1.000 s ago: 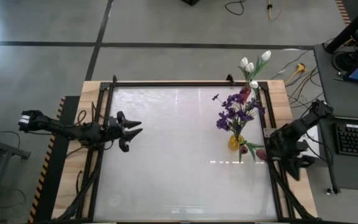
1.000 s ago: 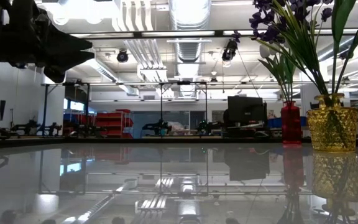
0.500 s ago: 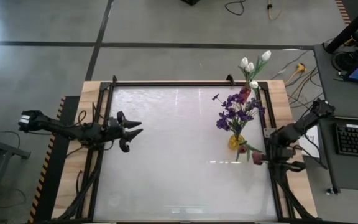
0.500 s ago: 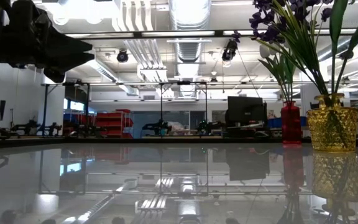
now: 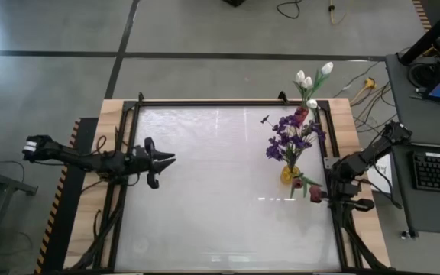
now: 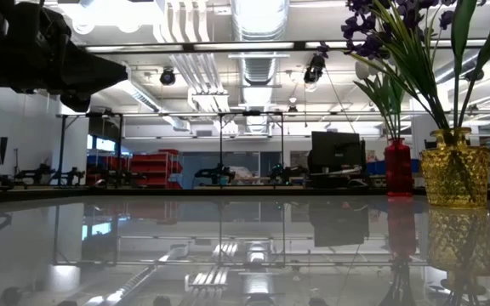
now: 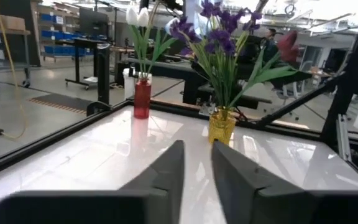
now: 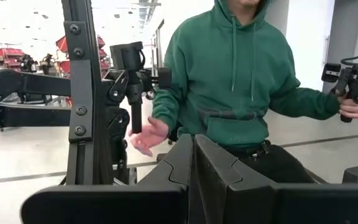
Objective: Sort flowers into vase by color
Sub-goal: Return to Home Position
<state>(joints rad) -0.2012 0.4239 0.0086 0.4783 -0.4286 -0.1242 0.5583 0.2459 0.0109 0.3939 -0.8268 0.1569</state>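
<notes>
Dark red buds (image 5: 299,182) beside purple blossoms (image 5: 287,136).

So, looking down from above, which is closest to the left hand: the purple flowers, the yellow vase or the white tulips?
From the left hand, high view:
1. Purple flowers, nearest, right of table centre.
2. Yellow vase, just beyond them, nearer the right arm.
3. White tulips, farthest, past the table's far right corner.

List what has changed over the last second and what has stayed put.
The left gripper, empty at the table's left edge, has narrowed its fingers to a small gap. The right arm has reached in a little at the right edge; the right gripper is shut and empty. The yellow vase, the red vase and the purple and white flowers stayed put; a dark red bud shifted.
</notes>
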